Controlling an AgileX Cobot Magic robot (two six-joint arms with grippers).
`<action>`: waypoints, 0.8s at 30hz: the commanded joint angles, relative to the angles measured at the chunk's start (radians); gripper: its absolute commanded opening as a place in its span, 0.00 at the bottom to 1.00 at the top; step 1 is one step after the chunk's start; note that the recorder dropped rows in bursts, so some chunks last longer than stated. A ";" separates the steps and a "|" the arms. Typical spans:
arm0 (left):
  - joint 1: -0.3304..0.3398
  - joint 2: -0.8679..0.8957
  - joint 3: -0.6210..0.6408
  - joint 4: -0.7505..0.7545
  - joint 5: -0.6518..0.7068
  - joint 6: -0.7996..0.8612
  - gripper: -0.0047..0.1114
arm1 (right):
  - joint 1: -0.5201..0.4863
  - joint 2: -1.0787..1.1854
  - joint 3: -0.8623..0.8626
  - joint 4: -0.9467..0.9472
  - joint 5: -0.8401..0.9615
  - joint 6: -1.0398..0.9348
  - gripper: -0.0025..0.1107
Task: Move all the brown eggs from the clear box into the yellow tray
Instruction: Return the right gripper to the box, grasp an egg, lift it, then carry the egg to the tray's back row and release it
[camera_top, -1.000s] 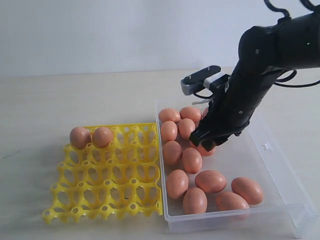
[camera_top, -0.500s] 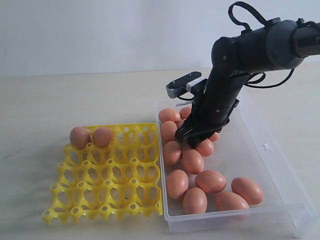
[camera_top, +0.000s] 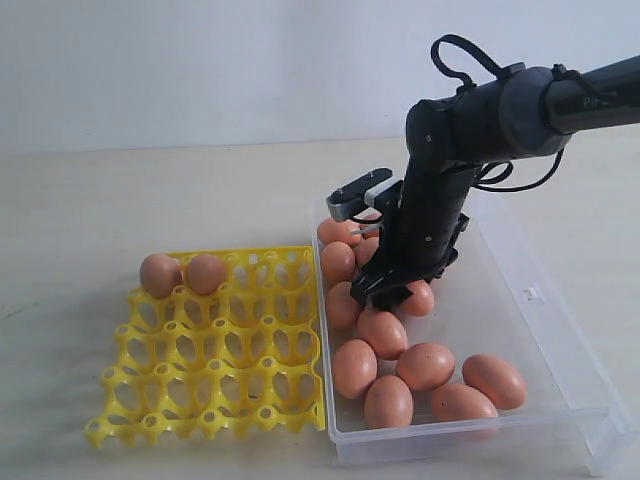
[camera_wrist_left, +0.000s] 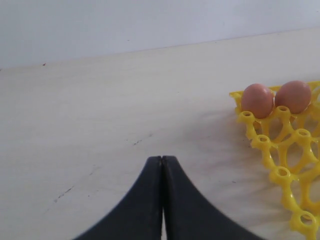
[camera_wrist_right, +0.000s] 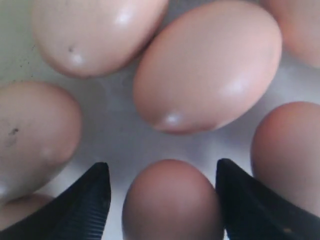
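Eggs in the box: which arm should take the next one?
Right. The right gripper, open, straddles an egg in the box; the left gripper is shut over the table, short of the tray.

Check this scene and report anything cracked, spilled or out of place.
Nothing stands out. Two brown eggs sit in the back corner cups of the yellow tray. The rest lie loose inside the clear box, none visibly cracked. The right gripper hangs open around one of them.

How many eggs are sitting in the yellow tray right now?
2. One egg sits in the far-left corner cup of the yellow tray, the other egg in the cup right beside it. The whole tray is in view, so none are hidden.
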 joint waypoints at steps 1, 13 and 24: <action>-0.001 -0.006 -0.005 -0.004 -0.008 -0.007 0.04 | 0.000 -0.002 -0.001 -0.015 0.000 -0.009 0.54; -0.001 -0.006 -0.005 -0.004 -0.008 -0.003 0.04 | 0.000 -0.058 -0.001 -0.019 -0.024 -0.015 0.02; -0.001 -0.006 -0.005 -0.004 -0.008 -0.005 0.04 | 0.107 -0.267 0.147 0.240 -0.667 -0.123 0.02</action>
